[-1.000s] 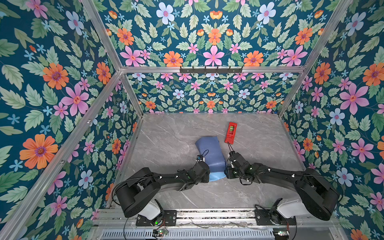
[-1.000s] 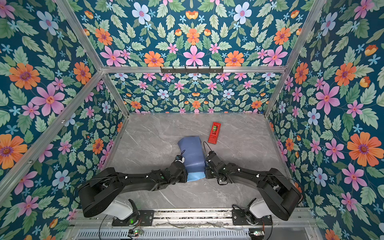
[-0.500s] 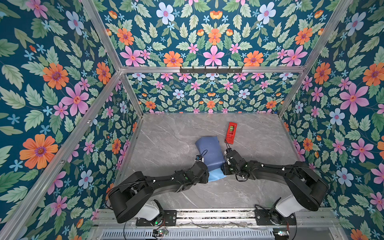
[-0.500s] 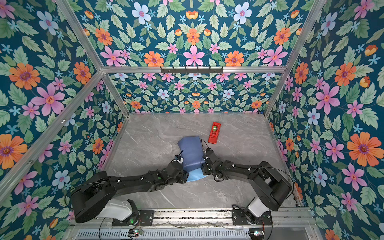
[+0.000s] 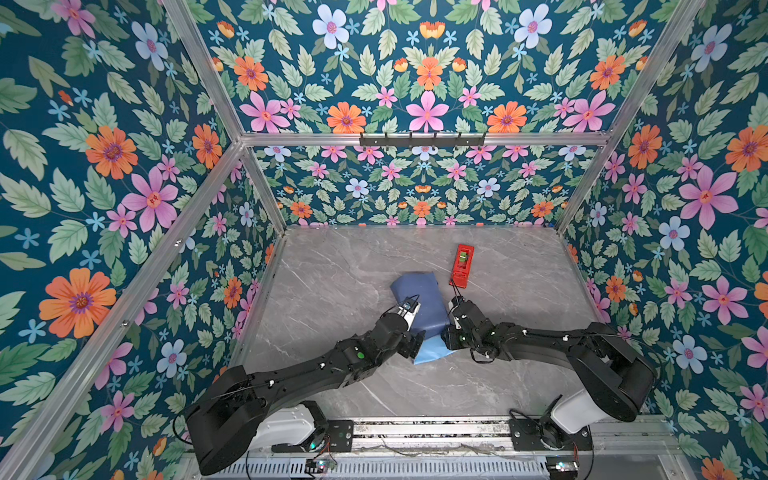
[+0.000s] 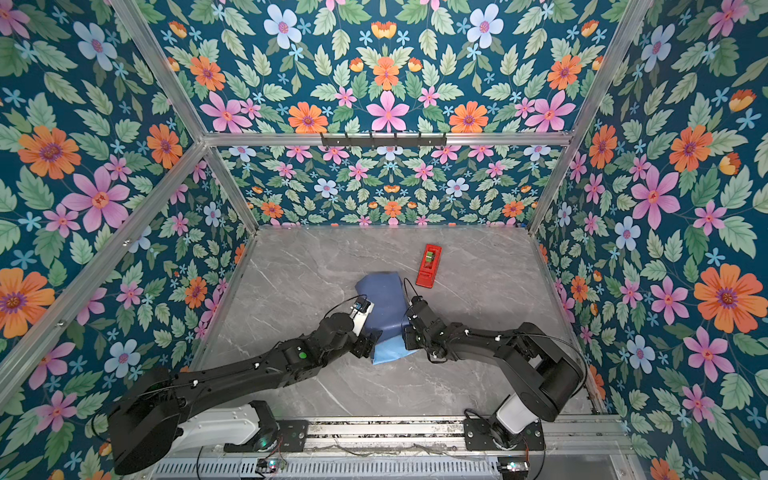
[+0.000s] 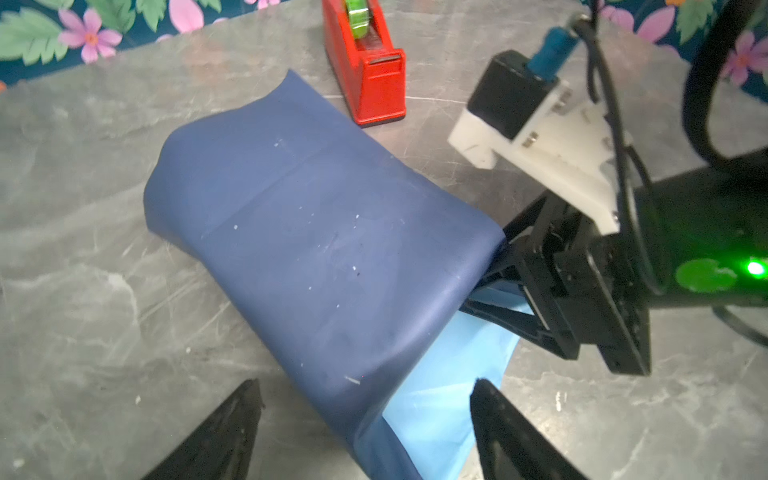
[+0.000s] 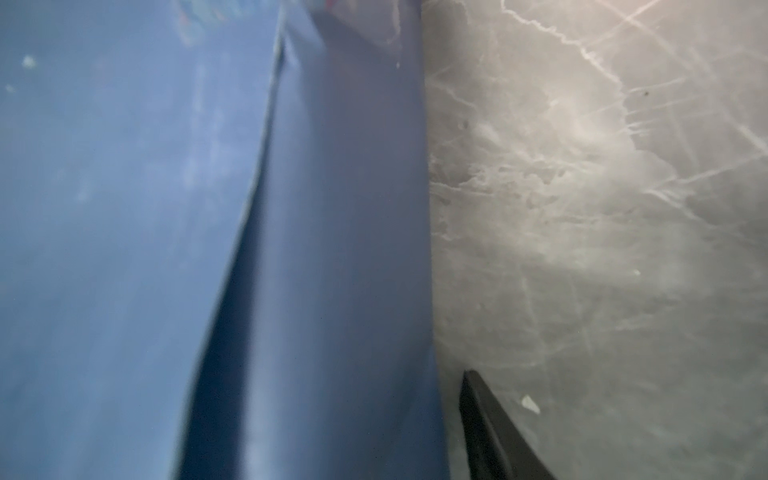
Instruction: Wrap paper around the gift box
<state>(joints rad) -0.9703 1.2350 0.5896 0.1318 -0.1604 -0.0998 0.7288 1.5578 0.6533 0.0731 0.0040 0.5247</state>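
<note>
The paper (image 5: 419, 299) (image 6: 384, 299) lies folded over a flat block, dark blue side up, mid-table. The gift box is hidden under it. A light blue flap (image 5: 430, 351) (image 7: 449, 382) sticks out at the near end. My left gripper (image 5: 415, 347) (image 7: 365, 384) is open above that near end, its fingers over the paper without touching it. My right gripper (image 5: 448, 332) (image 7: 494, 274) presses into the bundle's right side with its fingers spread. In the right wrist view the paper (image 8: 124, 208) covers one finger and only the other finger (image 8: 486, 424) shows.
A red tape dispenser (image 5: 462, 266) (image 6: 430, 266) (image 7: 365, 70) stands just beyond the bundle's far right corner. The grey marble table (image 5: 332, 270) is walled by floral panels on three sides. A metal rail (image 5: 415, 428) with the arm bases runs along the front.
My left gripper has opened and let go of the paper's near corner. My right gripper has slid left, tighter against the bundle's side. The bundle has stayed put.
</note>
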